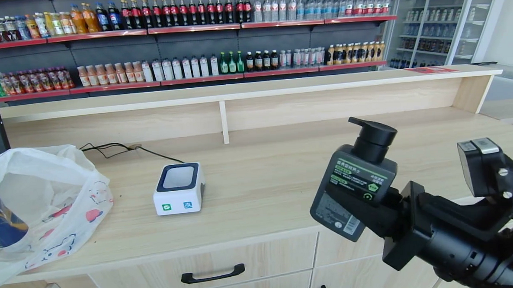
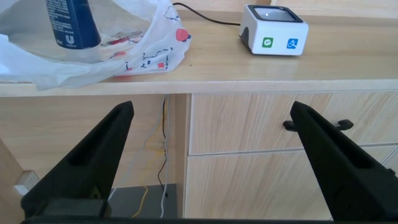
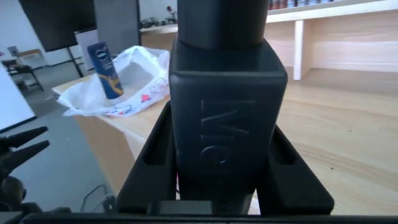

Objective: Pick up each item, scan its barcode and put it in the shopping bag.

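Scanner [image 1: 179, 188] on wooden counter [image 1: 267, 195] before drink shelves [image 1: 193, 29]

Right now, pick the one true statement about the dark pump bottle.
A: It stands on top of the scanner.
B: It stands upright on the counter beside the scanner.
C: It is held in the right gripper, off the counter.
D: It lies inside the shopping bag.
C: the dark pump bottle is tilted and clamped in the right gripper, clear of the counter and well away from the scanner and the shopping bag.
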Available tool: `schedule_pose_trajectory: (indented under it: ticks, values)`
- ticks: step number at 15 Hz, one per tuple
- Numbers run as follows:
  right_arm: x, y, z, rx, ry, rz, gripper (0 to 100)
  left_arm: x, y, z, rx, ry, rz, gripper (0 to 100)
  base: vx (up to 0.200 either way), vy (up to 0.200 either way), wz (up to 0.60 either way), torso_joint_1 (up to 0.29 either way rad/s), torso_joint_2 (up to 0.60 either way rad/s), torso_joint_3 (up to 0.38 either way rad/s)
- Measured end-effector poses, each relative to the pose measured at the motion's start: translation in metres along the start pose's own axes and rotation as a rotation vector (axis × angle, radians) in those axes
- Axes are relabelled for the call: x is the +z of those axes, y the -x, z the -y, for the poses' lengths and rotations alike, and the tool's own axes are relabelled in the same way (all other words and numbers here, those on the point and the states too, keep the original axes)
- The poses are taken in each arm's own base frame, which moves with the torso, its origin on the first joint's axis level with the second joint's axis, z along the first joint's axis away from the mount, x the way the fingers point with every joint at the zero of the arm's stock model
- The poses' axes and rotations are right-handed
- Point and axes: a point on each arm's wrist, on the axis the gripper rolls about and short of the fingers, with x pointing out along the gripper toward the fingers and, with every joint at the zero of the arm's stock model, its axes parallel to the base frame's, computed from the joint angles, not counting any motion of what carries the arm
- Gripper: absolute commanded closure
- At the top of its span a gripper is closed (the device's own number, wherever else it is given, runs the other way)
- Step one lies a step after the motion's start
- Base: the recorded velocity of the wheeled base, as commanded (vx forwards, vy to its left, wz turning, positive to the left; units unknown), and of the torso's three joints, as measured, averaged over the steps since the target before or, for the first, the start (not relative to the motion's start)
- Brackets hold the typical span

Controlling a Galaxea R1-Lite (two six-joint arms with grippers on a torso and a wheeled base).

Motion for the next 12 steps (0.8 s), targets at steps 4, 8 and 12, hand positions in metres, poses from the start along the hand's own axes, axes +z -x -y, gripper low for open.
schedule_pose_trajectory:
  ticks: [4,8,12]
  values:
    - [0.009,-0.019,-0.016,0.128,-0.156,0.042,100,0.000,0.000,0.000,0.000,0.001,0.000,0,0.000,0.000,0.00,0.000,0.00,0.000]
    - [0.035,-0.040,-0.031,0.264,-0.321,0.132,100,0.001,0.000,0.000,0.000,0.000,0.006,0,0.000,0.000,0.00,0.000,0.00,0.000]
    - [0.052,-0.046,-0.041,0.324,-0.347,0.191,100,0.001,0.000,0.000,0.000,-0.006,0.005,0,0.000,0.000,0.00,0.000,0.00,0.000]
